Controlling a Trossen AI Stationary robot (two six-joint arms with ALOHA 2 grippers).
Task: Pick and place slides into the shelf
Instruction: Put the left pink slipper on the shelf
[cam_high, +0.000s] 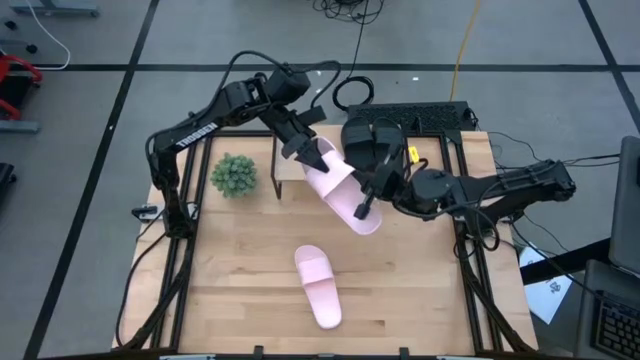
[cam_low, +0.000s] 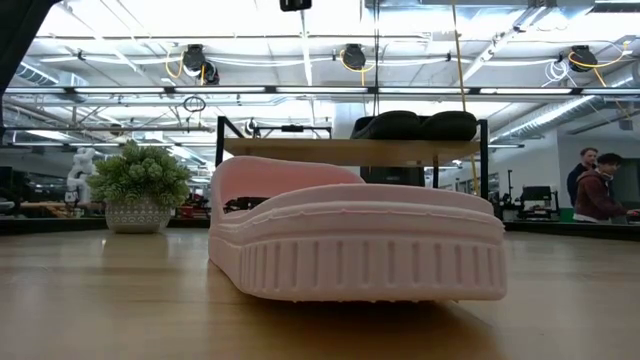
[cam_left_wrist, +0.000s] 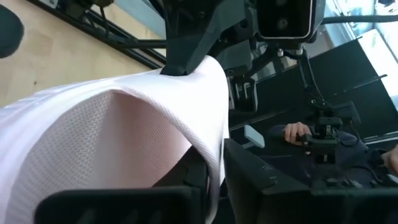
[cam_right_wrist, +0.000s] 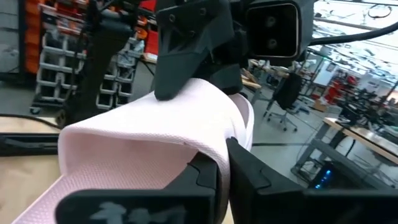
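Observation:
One light pink slide (cam_high: 340, 188) hangs in the air over the near left part of the shelf (cam_high: 435, 155), held from two sides. My left gripper (cam_high: 306, 152) is shut on its far left side and my right gripper (cam_high: 364, 206) on its near right side. A second pink slide (cam_high: 318, 286) lies sole down on the table, and it fills the low view (cam_low: 350, 250). A black pair of slides (cam_high: 370, 140) rests on the shelf's plank top (cam_low: 300, 150). Neither gripper shows in the low view. My left gripper pinches a thin pink edge (cam_left_wrist: 214, 177) of the slide between its two fingers; it looks like the strap's edge. The fingers come from the table's far left, slanting slightly down. The slide is lifted clear. My right gripper pinches a thin pink edge (cam_right_wrist: 224, 163) on the slide's opposite side between its two fingers. It comes about level from the table's right. The slide spans between the two grippers, clear of table and shelf.
A small potted plant (cam_high: 233, 175) stands left of the shelf. A keyboard (cam_high: 420, 115) lies beyond the table's far edge. The near half of the table around the lying slide is bare wood. People (cam_low: 598, 185) stand in the room behind.

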